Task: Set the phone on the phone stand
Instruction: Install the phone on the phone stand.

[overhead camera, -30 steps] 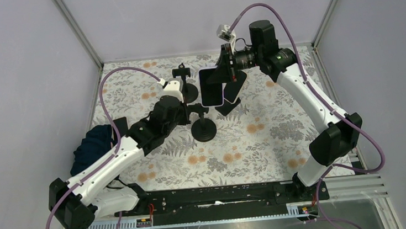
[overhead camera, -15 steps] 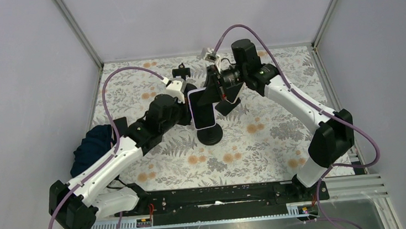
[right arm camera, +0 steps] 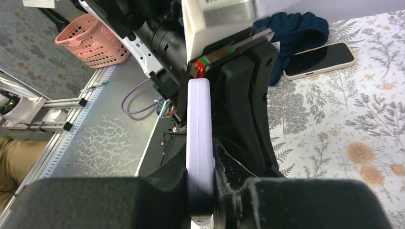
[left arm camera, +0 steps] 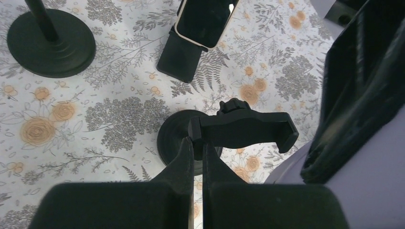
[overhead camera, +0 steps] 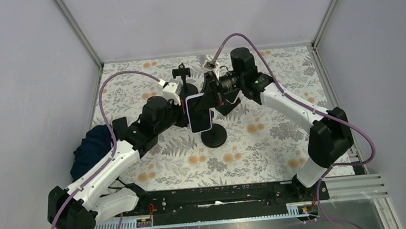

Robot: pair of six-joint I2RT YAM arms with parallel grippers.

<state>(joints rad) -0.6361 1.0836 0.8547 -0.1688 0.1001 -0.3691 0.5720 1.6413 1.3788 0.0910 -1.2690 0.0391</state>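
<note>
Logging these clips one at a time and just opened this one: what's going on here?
The right gripper holds a lavender phone on edge, just above the round-based phone stand. The left gripper is pinched on one end of the stand's black clamp, apparently steadying it. The clamp is empty, so the phone is not yet seated.
</note>
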